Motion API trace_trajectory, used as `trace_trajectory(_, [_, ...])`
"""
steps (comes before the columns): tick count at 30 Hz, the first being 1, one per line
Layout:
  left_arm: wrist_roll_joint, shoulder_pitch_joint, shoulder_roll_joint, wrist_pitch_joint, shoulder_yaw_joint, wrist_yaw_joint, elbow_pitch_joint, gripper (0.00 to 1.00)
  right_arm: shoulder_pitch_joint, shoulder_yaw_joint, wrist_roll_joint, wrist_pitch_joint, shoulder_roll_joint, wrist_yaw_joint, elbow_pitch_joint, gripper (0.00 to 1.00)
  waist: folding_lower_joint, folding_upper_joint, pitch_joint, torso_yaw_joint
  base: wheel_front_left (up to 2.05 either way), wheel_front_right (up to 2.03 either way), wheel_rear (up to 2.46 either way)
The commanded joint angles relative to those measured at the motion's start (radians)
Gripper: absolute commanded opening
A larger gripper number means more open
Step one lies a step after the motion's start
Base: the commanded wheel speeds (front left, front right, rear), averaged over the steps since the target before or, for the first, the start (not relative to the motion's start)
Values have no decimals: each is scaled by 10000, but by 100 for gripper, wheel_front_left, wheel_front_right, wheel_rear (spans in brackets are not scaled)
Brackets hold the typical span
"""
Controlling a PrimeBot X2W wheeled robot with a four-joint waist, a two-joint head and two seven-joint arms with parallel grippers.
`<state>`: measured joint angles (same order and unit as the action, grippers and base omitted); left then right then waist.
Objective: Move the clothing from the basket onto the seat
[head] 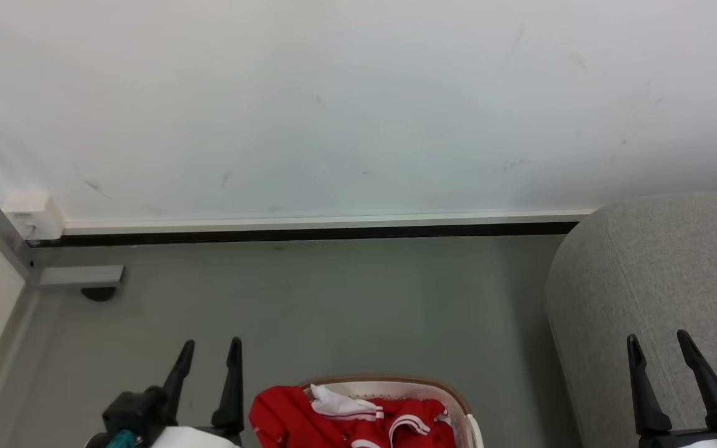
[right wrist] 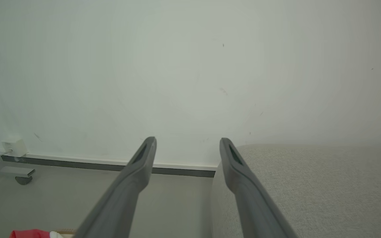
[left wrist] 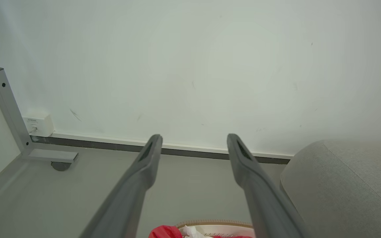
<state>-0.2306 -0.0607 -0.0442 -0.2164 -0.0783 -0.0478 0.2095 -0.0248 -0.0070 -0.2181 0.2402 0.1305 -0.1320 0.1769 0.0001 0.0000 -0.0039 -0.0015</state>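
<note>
Red clothing (head: 333,420) with white stripes fills the white, tan-rimmed basket (head: 458,401) at the bottom centre of the head view; its far edge peeks into the left wrist view as clothing (left wrist: 165,232) and basket (left wrist: 217,224). The grey seat (head: 657,280) rises on the right, seat (left wrist: 342,185), seat (right wrist: 316,185). My left gripper (head: 212,345) is open just left of the basket, nothing between its fingers (left wrist: 147,158). My right gripper (head: 657,339) is open in front of the seat, its fingers (right wrist: 144,158) empty. A red scrap of clothing (right wrist: 28,234) shows at the lower left.
Grey floor (head: 333,298) runs from the basket to a white wall (head: 333,112) with a dark skirting line. A grey metal frame post with a foot and caster (head: 94,283) and a white wall box (head: 32,214) stand at the left.
</note>
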Motion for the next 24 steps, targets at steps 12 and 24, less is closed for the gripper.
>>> trace_trajectory(12, [1070,146,-95,-316,-92,26,40,100,187,-199,1248,187,-107,22,-73,100,-1,0,12,-39,0,0,0])
trace_trajectory(24, [1793,168,-97,-489,-184,46,98,100,236,-357,2152,250,-197,24,-101,100,-1,0,54,-65,0,0,0])
